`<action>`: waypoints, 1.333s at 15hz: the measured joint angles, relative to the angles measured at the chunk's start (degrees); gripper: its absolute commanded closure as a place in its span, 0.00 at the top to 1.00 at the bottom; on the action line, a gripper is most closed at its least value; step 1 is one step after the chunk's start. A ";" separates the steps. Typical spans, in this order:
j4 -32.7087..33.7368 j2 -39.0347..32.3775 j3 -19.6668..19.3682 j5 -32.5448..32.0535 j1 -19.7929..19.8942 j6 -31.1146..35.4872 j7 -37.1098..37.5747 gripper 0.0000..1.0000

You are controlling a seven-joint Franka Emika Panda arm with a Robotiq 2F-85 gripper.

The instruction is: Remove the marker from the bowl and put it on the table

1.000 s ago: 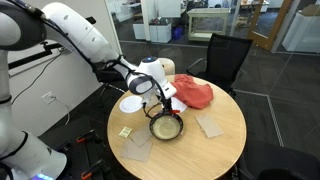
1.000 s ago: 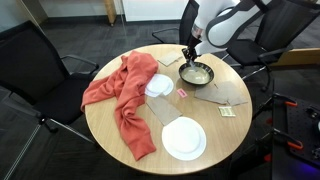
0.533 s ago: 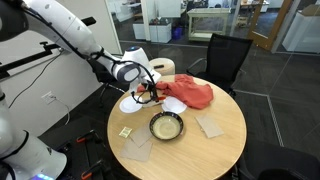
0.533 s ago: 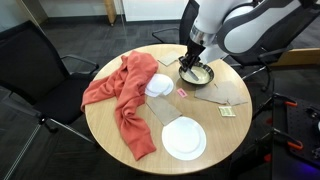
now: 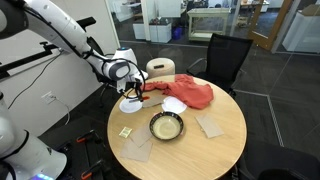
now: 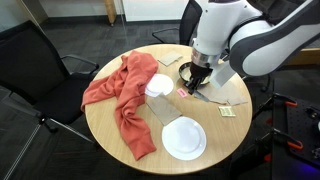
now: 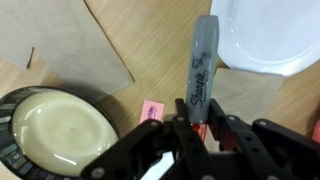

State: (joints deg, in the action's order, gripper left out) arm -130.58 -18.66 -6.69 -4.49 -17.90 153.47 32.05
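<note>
A round light-wood table fills the middle of both exterior views. A crumpled red cloth sprawls across its left side in an exterior view, with a white plate near the lower edge. A dark-rimmed bowl, flat pale sheets, a small pink tag and a yellowish card lie on the wood.

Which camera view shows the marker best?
The wrist view: the marker runs up the middle of the picture, its label readable, clamped in the gripper. In both exterior views it is tiny and the gripper hides most of it.
</note>
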 measured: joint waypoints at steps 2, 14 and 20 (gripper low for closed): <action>-0.92 0.02 0.79 -0.52 0.01 -2.46 0.00 0.06; -3.60 -6.81 2.11 -1.58 0.18 -3.72 0.00 0.06; -2.56 -13.11 -0.69 -1.59 -1.89 5.71 0.21 0.51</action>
State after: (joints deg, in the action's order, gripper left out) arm -133.14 -31.78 -7.38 -6.08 -19.79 159.18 32.26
